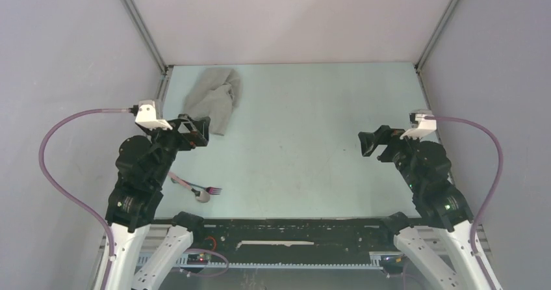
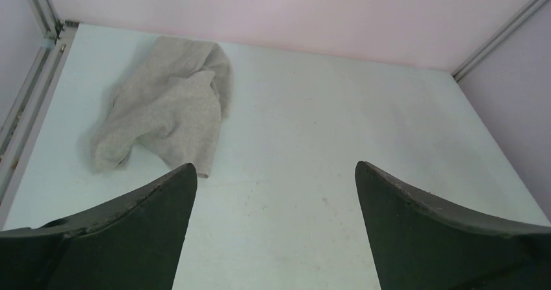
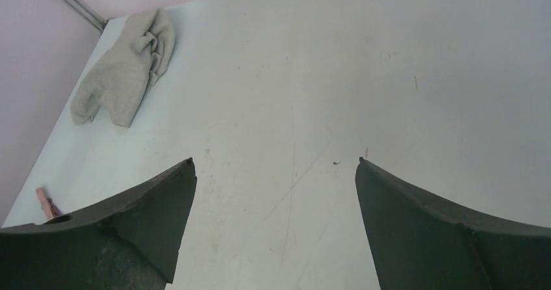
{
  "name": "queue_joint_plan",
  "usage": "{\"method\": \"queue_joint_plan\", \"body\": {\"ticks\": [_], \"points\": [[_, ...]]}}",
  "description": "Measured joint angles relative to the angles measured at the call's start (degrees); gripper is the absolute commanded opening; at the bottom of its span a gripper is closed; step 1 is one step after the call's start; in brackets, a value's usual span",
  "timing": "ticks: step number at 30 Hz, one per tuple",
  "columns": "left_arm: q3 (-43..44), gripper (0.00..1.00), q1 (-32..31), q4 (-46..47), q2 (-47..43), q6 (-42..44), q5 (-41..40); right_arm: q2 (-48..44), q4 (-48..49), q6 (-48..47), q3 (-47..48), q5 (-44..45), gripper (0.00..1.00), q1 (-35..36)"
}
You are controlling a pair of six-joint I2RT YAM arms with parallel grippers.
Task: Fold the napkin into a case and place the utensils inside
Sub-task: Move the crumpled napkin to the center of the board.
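Note:
The light-grey napkin (image 1: 216, 99) lies crumpled at the far left of the table; it also shows in the left wrist view (image 2: 167, 107) and the right wrist view (image 3: 125, 69). No case is formed. The spoon (image 1: 200, 196) and fork (image 1: 206, 189) with pinkish handles lie together near the left front, by the left arm's base; a handle end (image 3: 45, 199) shows in the right wrist view. My left gripper (image 1: 197, 131) hovers open and empty just in front of the napkin (image 2: 275, 173). My right gripper (image 1: 370, 143) is open and empty at the right (image 3: 275, 166).
Grey walls enclose the pale table (image 1: 305, 140) on three sides, with metal rails (image 1: 140, 23) in the back corners. A black rail (image 1: 292, 228) runs along the near edge between the arm bases.

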Motion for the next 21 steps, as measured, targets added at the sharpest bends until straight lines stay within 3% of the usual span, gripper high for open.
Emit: {"method": "queue_joint_plan", "body": {"ticks": [5,10,16,21], "points": [[-2.3,1.0,0.8,-0.1,1.1,-1.6,-0.6,5.6,6.1,1.6,-3.0,2.2,0.99,3.1],[-5.3,1.0,3.1,0.3,6.4,-6.1,-1.3,18.7,16.8,2.4,-3.9,2.6,0.99,8.4],[-15.3,1.0,20.0,5.5,16.4,-16.2,4.4,41.7,36.4,3.5,-4.0,-1.6,1.0,14.8],[-19.1,1.0,30.7,15.7,33.7,-24.8,6.4,57.5,51.1,6.1,-4.9,-5.5,1.0,17.2]]}}
